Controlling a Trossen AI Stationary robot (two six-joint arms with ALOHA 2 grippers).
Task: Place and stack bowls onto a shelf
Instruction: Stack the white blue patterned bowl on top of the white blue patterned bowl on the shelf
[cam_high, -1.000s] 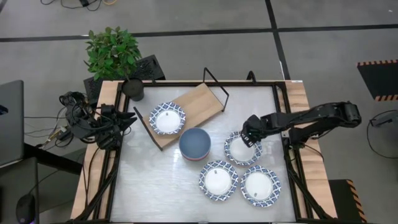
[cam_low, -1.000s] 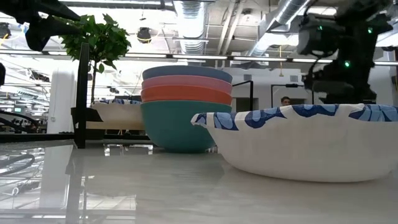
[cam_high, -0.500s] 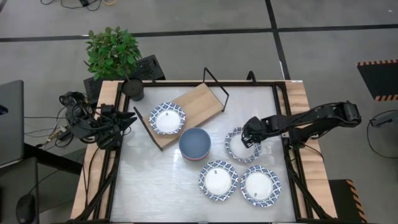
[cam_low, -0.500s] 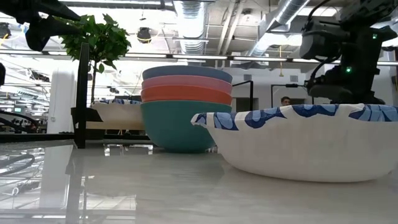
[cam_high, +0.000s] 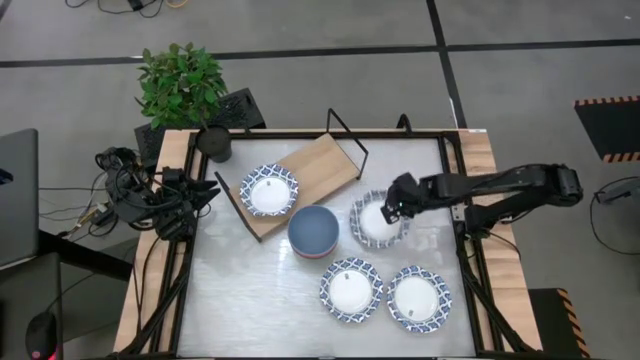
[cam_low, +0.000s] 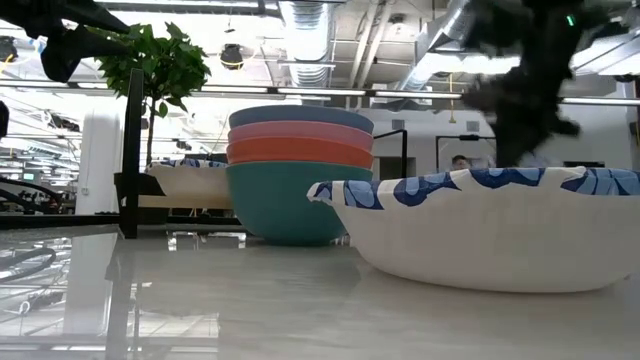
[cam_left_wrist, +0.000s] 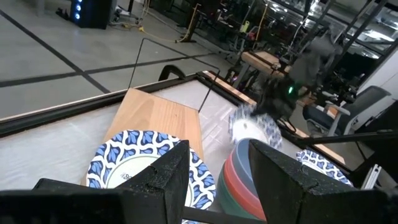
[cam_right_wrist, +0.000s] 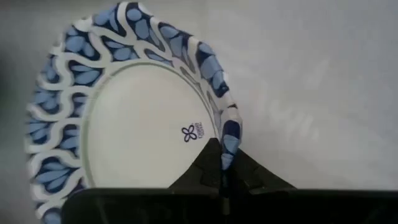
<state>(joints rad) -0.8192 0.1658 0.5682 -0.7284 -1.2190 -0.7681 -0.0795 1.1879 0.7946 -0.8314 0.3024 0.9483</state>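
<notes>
My right gripper (cam_high: 398, 207) is shut on a shallow blue-rimmed bowl (cam_high: 376, 221), just right of the stack of plain bowls (cam_high: 313, 232), which rests on the table. The light-wood shelf (cam_high: 325, 165) lies at the far middle, slanted, with one patterned bowl (cam_high: 268, 190) on its near-left end. Two more patterned bowls (cam_high: 351, 290) (cam_high: 419, 298) sit near the front edge. My left gripper (cam_left_wrist: 214, 180) waits open at the table's left edge, facing the shelf. My right gripper pinches the bowl's rim (cam_right_wrist: 229, 144) on the side toward the table's right edge, one finger inside the rim and one outside. The fingers come from the right, slanting down. The bowl sticks out leftward from them, tilted and seemingly raised off the table.
A potted plant (cam_high: 182, 85) and a dark pot (cam_high: 213, 142) stand at the far left corner. Black wire legs (cam_high: 345, 130) rise at the shelf's far end. Cables (cam_high: 125, 190) bunch around the left arm. Bare tabletop (cam_high: 250, 300) lies at the near left.
My right gripper has taken hold of the patterned bowl's rim and moved toward the table's far left, toward the shelf. The bowl has gone with it, leaving its spot beside the two front bowls and tilting up.
</notes>
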